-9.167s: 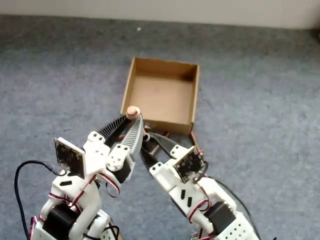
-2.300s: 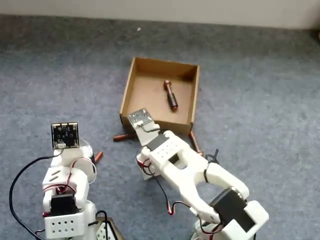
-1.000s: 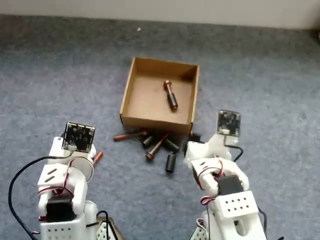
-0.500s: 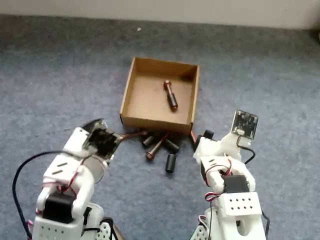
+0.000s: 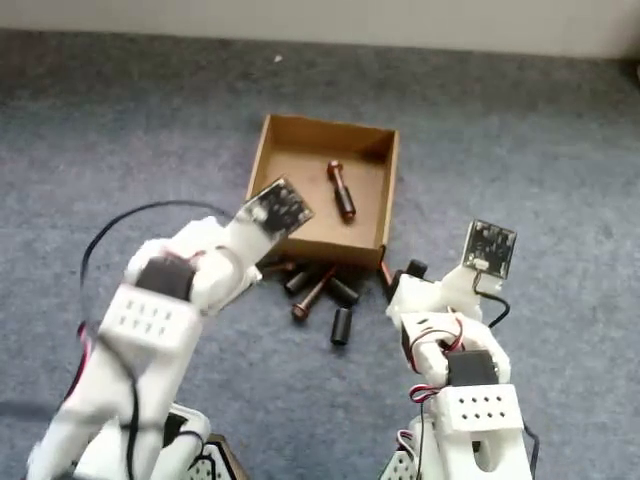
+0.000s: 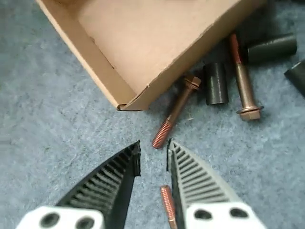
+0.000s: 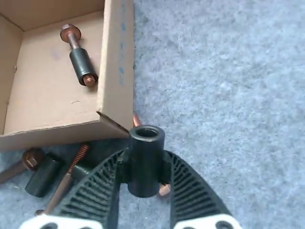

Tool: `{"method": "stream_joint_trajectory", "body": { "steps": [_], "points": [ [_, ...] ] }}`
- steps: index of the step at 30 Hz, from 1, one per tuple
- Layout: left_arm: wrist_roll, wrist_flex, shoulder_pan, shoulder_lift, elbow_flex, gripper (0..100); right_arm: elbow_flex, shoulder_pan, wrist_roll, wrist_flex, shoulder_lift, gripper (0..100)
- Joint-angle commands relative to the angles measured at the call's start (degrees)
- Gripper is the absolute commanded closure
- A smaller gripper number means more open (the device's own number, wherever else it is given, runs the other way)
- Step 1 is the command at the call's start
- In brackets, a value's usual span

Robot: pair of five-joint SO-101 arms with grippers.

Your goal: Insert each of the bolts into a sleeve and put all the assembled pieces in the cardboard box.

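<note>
Near the box (image 7: 116, 71), right gripper (image 7: 144, 158) clamps sleeve (image 7: 144, 171), bore wristward; left gripper (image 6: 153, 151) parted

An open, shallow cardboard box (image 5: 300, 200) holds one assembled piece (image 5: 341, 192), a copper bolt through a black sleeve, lying flat. Just near of its front wall, loose copper bolts (image 5: 312, 296) and black sleeves (image 5: 342, 326) lie jumbled together. Another sleeve (image 7: 145, 143) stands upright, clamped in the right end effector (image 7: 144, 157) beside the box's near right corner.
</note>
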Motion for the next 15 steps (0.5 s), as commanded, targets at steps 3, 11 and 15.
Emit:
{"method": "stream_joint_trajectory", "body": {
  "steps": [3, 11, 15],
  "points": [
    [-6.15, 4.31, 3.03, 15.34, -11.38, 86, -0.66, 0.57, -0.79, -1.36, -1.19, 99.4],
    [-6.42, 4.04, 6.37, 30.29, -19.47, 86, -0.66, 0.57, -0.88, -1.36, -1.19, 99.4],
    [-6.42, 4.04, 6.11, 36.09, -23.52, 86, -0.57, 0.57, -0.79, -1.36, -1.19, 99.4]
  ]
}}
